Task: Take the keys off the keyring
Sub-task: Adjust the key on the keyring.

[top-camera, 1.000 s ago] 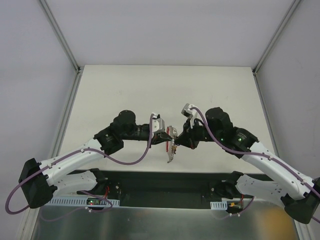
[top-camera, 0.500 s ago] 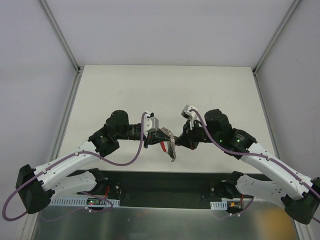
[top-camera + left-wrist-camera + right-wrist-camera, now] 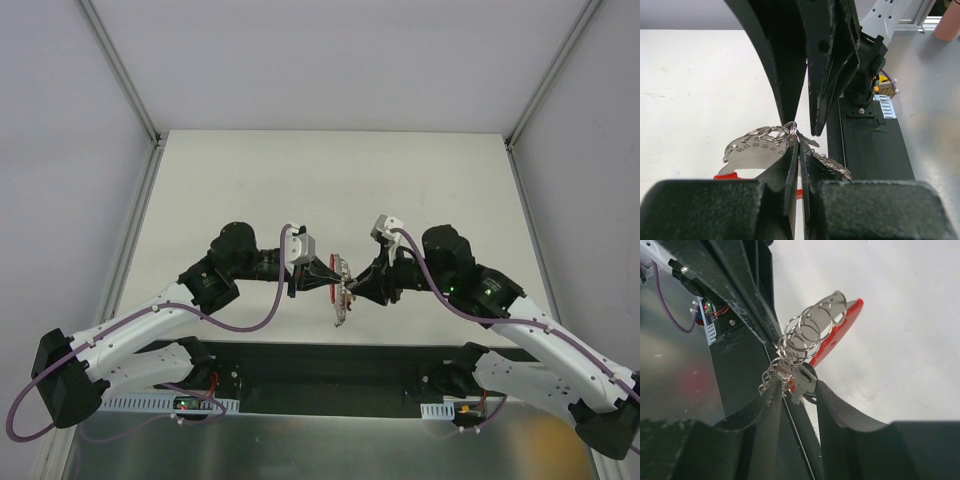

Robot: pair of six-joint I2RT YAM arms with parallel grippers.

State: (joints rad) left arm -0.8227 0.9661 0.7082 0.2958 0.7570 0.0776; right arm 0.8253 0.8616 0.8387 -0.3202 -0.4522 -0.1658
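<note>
Surroundings: white table (image 3: 330, 180), black base plate (image 3: 330, 365) along the near edge, two purple cables (image 3: 250, 322). Two grippers meet mid-table, towards the near side.

Left gripper (image 3: 800, 145): fingers pressed together, clamped on the keyring (image 3: 810, 332) and hiding part of it.

Right gripper (image 3: 797, 385): fingers apart around the keys (image 3: 802, 377); contact unclear.

Keyring: several silvery wire loops, one red plastic piece (image 3: 840, 332), one grey numbered tag (image 3: 752, 149). Key count cannot be determined.

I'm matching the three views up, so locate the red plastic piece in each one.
Top external: red plastic piece at centre, where both arms' fingers meet.
Left wrist: red plastic piece lower left, below the grey tag.
Right wrist: red plastic piece upper right, behind the keyring coils.
Shared landmark: those wire coils.
</note>
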